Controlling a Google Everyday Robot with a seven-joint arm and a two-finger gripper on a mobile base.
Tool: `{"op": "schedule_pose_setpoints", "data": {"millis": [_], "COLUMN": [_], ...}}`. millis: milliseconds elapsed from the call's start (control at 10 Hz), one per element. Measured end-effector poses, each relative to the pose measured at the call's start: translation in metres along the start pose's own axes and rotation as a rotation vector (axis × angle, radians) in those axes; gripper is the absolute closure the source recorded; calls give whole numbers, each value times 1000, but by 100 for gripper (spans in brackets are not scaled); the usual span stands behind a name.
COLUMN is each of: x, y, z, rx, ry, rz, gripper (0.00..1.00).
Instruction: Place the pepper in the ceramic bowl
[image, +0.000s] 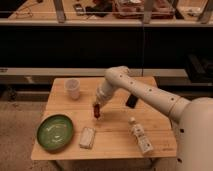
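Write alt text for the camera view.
The gripper holds the pepper at the middle of the wooden table, right of the green ceramic bowl. A white cup, pale packet and lying bottle sit nearby.

Single white arm (150, 92), reaching from the robot's body (197, 137), which stands far to the right of the ceramic bowl (55, 132). The long link rises leftward to a bent elbow (118, 76). From there the forearm drops toward the bowl's side and ends in a wrist (103, 94) turned downward. The gripper (97, 106) points down, to the right of the bowl, beyond it and apart from it. Its fingers are closed on the pepper (96, 113), which hangs from their tips.
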Motion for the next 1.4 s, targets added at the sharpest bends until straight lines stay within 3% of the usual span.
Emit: {"op": "schedule_pose_setpoints", "data": {"millis": [400, 600, 700, 800, 1100, 1200, 1400], "x": [7, -9, -20, -28, -57, -63, -80], "y": [-90, -120, -132, -137, -140, -139, -140], "z": [9, 8, 8, 9, 29, 36, 61], "rx": [196, 254, 265, 259, 177, 152, 115], "ry": [-76, -112, -116, -111, -75, -66, -60], "rz": [-1, -28, -53, -74, -129, -138, -133], "gripper": [100, 100, 100, 100, 98, 92, 68]}}
